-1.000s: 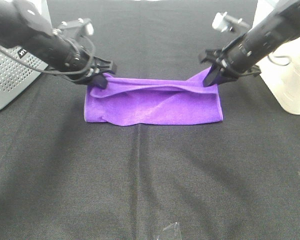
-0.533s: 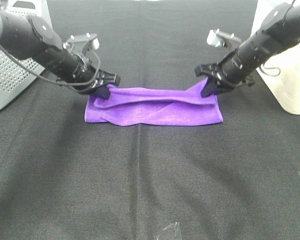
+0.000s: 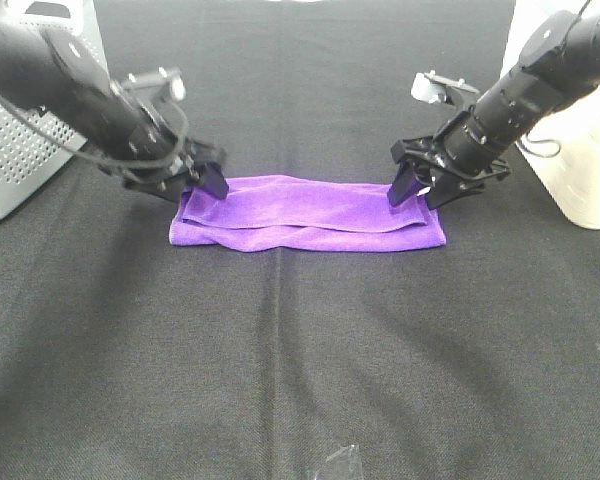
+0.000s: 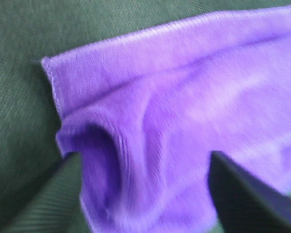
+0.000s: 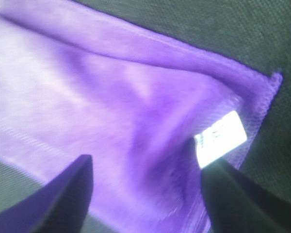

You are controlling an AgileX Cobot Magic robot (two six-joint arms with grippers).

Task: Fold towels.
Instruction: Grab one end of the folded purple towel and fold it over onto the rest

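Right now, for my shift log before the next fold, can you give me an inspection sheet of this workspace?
Surface: black cloth, creased down the middle.
Job's things: purple towel folded into a long strip, lying flat; white tag at its right end.
Clutter: clear plastic scrap at the near edge.
Grippers: left gripper and right gripper open, one over each towel end.
Cables: black cable looped beside the left gripper.
Surroundings: grey perforated box left, white unit right.

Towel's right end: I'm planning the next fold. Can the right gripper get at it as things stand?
Probably yes. The right gripper hangs open just over the towel at that end, and nothing lies between them.
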